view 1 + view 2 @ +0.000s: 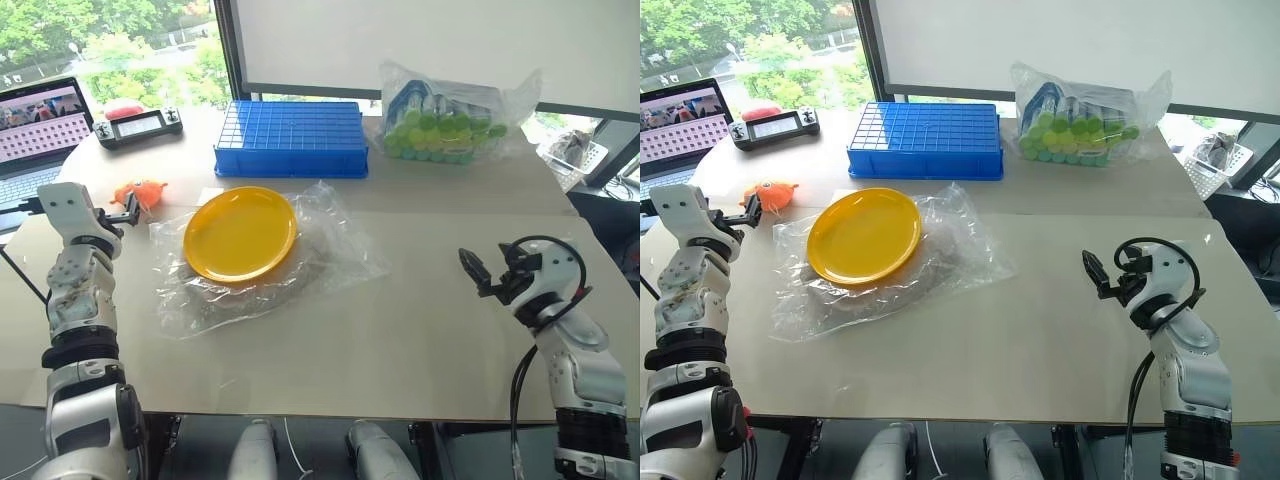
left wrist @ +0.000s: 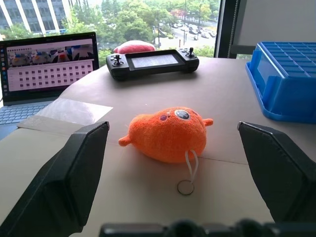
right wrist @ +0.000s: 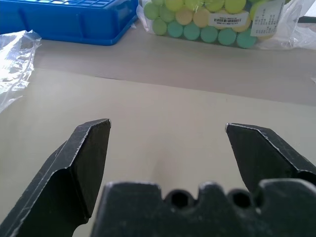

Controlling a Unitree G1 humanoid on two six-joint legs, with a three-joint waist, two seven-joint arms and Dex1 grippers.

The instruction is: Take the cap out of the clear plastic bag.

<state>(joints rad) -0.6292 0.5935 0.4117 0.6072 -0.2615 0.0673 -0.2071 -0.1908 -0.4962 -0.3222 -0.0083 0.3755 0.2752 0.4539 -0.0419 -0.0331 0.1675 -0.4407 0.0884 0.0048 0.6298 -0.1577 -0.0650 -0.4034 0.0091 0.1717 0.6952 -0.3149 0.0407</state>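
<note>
Jaws wide, empty, both arms level

Both arms reach forward over the table's near edge, well apart, the left pincer (image 1: 128, 207) and the right pincer (image 1: 483, 272) each held level with fingers spread wide, gripping nothing.
</note>
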